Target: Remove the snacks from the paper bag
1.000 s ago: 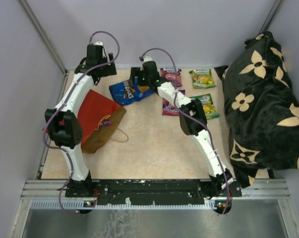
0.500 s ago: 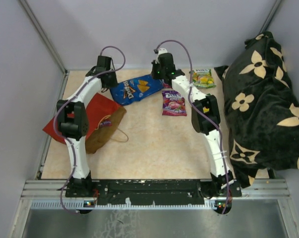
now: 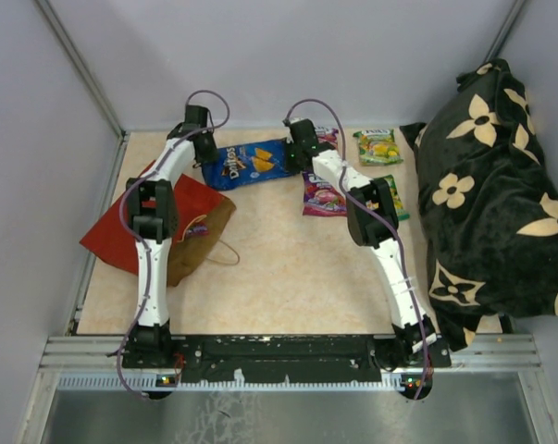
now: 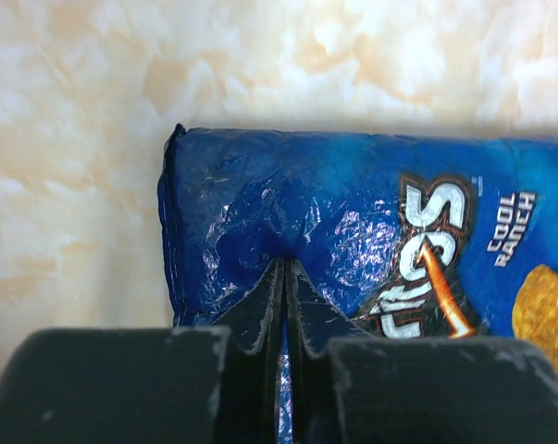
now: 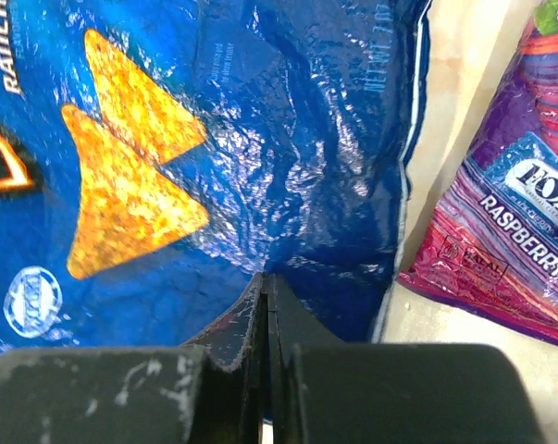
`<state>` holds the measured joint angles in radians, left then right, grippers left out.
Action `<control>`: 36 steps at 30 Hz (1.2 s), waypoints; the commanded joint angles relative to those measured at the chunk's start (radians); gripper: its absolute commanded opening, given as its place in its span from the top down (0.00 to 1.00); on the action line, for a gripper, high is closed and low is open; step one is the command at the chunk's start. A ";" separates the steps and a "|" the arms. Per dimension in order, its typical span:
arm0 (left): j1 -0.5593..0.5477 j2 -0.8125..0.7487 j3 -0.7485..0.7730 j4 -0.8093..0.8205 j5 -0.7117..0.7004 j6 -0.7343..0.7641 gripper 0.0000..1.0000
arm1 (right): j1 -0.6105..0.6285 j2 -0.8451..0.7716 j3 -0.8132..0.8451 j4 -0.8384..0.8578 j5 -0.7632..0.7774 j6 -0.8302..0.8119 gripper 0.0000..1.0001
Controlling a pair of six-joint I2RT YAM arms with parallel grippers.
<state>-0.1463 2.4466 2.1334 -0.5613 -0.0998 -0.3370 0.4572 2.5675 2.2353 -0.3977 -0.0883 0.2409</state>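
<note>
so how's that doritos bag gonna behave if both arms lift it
Probably floppy: the Doritos bag is thin film that puckers where the left fingers pinch it. Likely light for its size, being a crinkled chip packet. The glossy foil may slip, since the right fingers grip only its edge.

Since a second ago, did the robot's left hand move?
Yes. The left gripper came down from in front of the back wall and now pinches the left end of the blue chip bag.

Doritos bag [image 3: 251, 164] — right of paper bag [image 3: 112, 238]
</note>
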 commanded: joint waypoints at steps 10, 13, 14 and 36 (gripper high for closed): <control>0.099 0.246 0.275 0.069 0.124 0.028 0.77 | 0.006 0.132 0.196 -0.105 -0.077 0.109 1.00; 0.114 0.246 0.273 0.117 0.136 0.043 0.76 | 0.003 0.197 0.306 -0.144 -0.073 0.108 1.00; 0.120 0.247 0.267 0.135 0.145 0.044 0.75 | 0.001 0.208 0.318 -0.137 -0.075 0.113 1.00; 0.135 -0.224 -0.134 0.537 0.166 0.234 0.03 | -0.078 -0.115 0.018 0.418 -0.209 0.207 0.01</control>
<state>-0.0296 2.5015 2.1647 -0.2127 0.1226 -0.2108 0.4149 2.6831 2.3905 -0.2218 -0.2787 0.4191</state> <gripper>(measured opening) 0.939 0.968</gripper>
